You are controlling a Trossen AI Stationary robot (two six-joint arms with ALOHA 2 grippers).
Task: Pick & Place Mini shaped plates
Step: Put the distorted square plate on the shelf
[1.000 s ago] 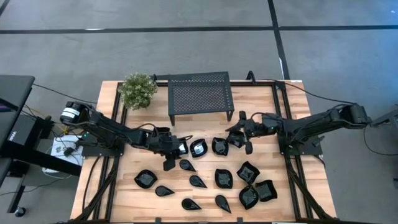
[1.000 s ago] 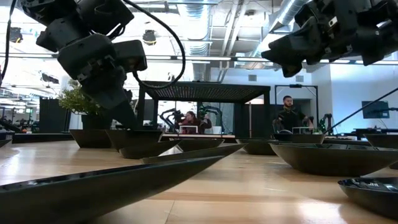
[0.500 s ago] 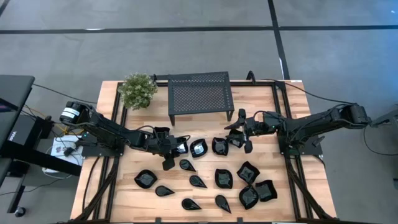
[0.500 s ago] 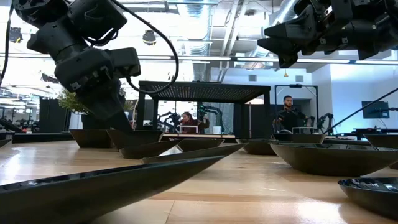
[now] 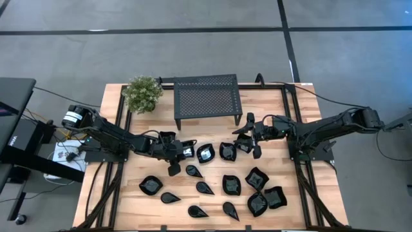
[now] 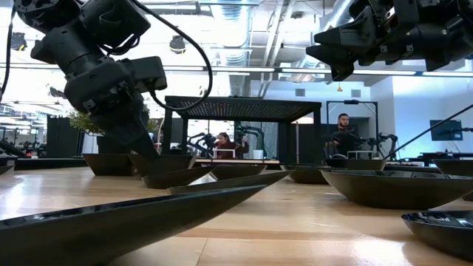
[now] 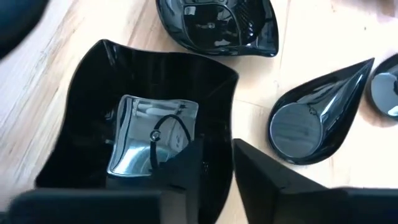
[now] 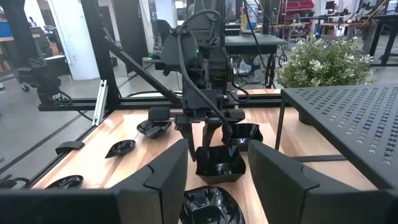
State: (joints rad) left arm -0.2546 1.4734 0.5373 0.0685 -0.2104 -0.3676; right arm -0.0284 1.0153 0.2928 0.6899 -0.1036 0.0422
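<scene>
Several glossy black mini shaped plates (image 5: 227,184) lie on the near half of the wooden table. My left gripper (image 5: 186,153) slants down onto a squarish plate (image 7: 124,106) left of the table's middle, its fingers shut on that plate's rim. A teardrop plate (image 7: 314,124) and a leaf-shaped one (image 7: 217,25) lie beside it. My right gripper (image 8: 217,152) hovers level above the plates right of the middle (image 5: 248,138), open with nothing between its fingers. My left gripper has the squarish plate's side rim (image 7: 231,134) between its fingers, one finger (image 7: 186,171) inside the dish and the other (image 7: 267,180) outside it. The fingers come slanting down from the table's left. The plate rests flat on the table.
A black perforated metal stand (image 5: 207,96) stands at the far middle, with a potted plant (image 5: 142,93) to its left. Dark rails run along both table sides. In the low view, people (image 6: 341,137) sit in the room beyond.
My left gripper has turned a little at the wrist while staying over the squarish plate. The plates have not moved.
</scene>
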